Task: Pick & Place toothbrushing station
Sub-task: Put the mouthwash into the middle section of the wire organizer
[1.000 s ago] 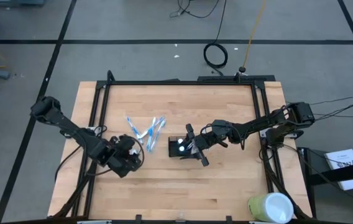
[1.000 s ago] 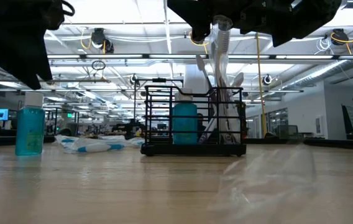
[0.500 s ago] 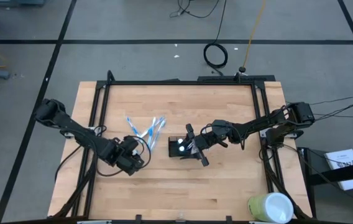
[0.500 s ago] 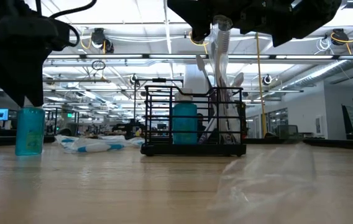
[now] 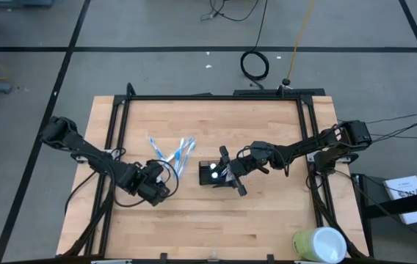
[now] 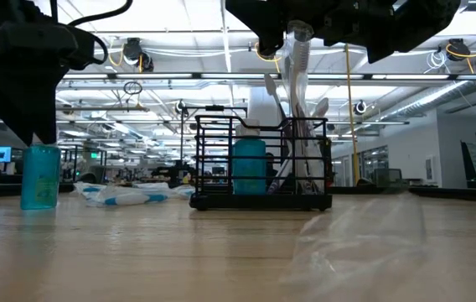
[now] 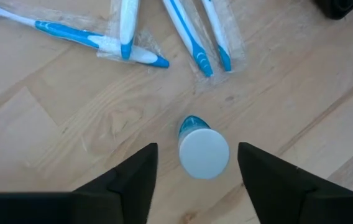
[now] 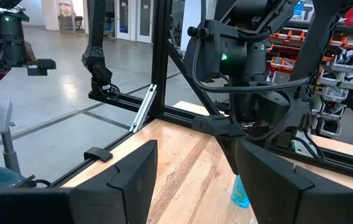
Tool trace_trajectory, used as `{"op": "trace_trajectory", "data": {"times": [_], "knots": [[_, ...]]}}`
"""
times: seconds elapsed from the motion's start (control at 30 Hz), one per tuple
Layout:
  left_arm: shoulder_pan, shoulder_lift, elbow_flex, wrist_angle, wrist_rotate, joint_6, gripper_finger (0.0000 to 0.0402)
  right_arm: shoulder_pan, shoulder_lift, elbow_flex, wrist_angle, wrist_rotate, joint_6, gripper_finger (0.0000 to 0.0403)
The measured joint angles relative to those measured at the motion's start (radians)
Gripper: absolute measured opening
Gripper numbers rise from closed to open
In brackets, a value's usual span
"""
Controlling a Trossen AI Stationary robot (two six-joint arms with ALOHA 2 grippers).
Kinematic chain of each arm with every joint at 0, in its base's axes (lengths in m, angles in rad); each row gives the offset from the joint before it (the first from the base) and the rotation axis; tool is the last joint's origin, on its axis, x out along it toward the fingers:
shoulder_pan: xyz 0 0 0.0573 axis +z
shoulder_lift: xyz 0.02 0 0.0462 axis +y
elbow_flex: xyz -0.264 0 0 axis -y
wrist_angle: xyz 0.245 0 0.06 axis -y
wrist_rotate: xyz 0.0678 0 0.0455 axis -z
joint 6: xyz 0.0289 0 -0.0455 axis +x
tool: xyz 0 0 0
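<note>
My left end effector, fingers apart, hovers over a blue bottle lower left of the toothbrushing station at frame centre, where my right end effector hangs spread; I'd judge that wire holder light, stiff, best gripped by a rim wire

Open tabletop at the near side; wrapped toothbrushes and blue bottle beside the toothbrushing station.

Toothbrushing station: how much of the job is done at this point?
Done: the toothbrushing station holds a blue bottle and upright brushes. In hand: the left pincer hangs open above a second capped bottle; the right pincer hovers over the station. Left: wrapped toothbrushes lying on the table.
</note>
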Motion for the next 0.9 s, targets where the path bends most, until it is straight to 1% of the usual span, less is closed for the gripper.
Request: {"op": "trace_trajectory", "data": {"times": [0.3, 0.4, 0.67, 0.8, 0.9], "knots": [[0.0, 0.0, 0.0, 0.0, 0.0, 0.003, 0.0116, 0.0, 0.0, 0.0, 0.0, 0.0, 0.0, 0.021], [0.0, -0.001, 0.0, 0.0, -0.004, 0.012, 0.0091, 0.0, 0.0, 0.0, 0.0, 0.0, 0.0, 0.021], [0.0, -0.003, 0.011, -0.002, -0.074, 0.072, 0.0091, 0.0, 0.0, 0.0, 0.0, 0.0, 0.0, 0.021], [0.01, -0.004, 0.067, 0.002, -0.116, 0.151, 0.0091, 0.0, 0.0, 0.0, 0.0, 0.0, 0.0, 0.021], [0.028, -0.004, 0.129, 0.005, -0.156, 0.251, 0.0091, 0.0, 0.0, 0.0, 0.0, 0.0, 0.0, 0.021]]}}
